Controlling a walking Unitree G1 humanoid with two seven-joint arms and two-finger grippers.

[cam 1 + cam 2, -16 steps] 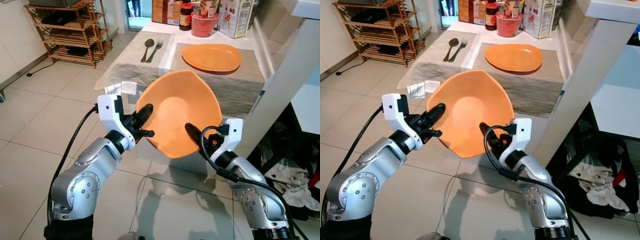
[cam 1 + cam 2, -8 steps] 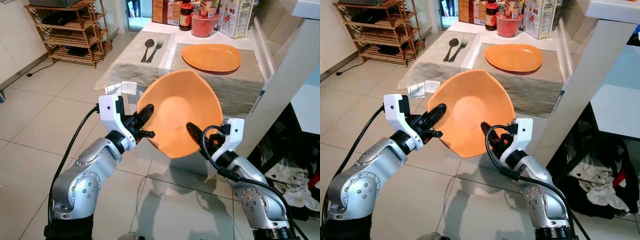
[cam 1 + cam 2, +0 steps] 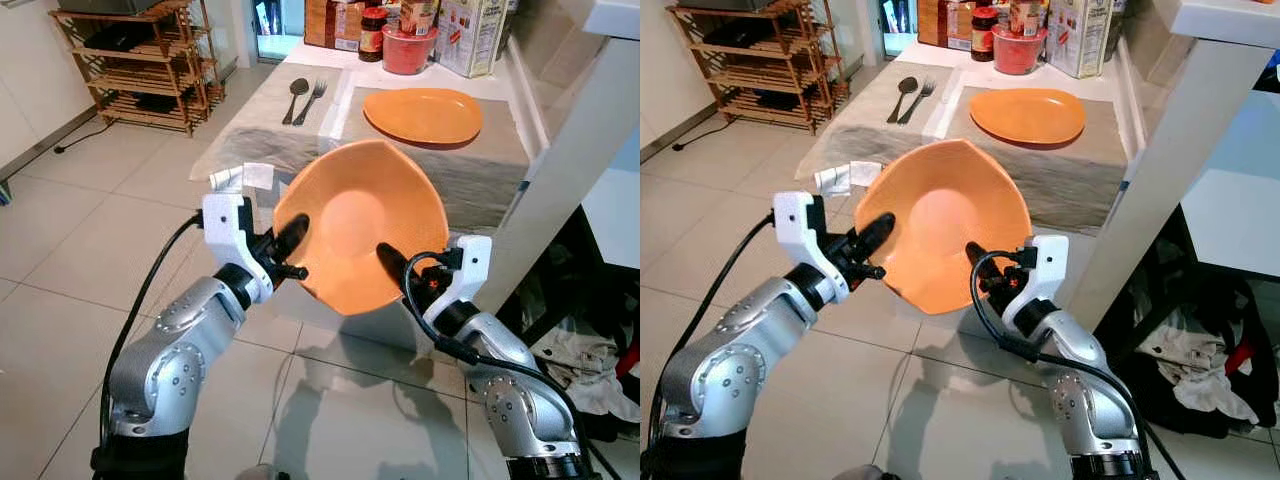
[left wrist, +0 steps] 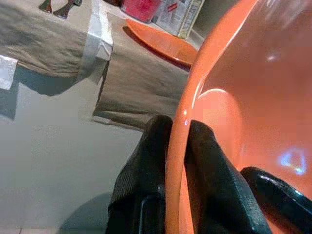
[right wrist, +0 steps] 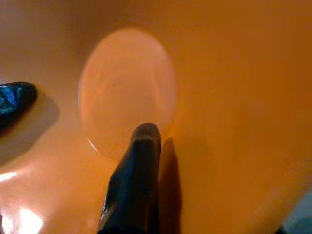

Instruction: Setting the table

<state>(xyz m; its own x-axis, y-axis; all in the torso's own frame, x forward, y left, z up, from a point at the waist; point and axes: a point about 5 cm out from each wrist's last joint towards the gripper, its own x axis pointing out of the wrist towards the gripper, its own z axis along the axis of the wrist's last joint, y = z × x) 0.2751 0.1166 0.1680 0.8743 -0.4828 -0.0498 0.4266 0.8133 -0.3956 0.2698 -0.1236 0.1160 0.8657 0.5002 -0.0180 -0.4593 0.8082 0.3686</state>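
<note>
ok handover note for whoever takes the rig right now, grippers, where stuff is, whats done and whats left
Left gripper: shut on the rim of the orange plastic bowl.
Right gripper: shut on the opposite rim; bowl held tilted in front of the table.
Done: flat orange plate lies on the right grey placemat; metal spoon and fork on the left placemat.
Left: carry the bowl in and set it down, likely on the plate.
</note>
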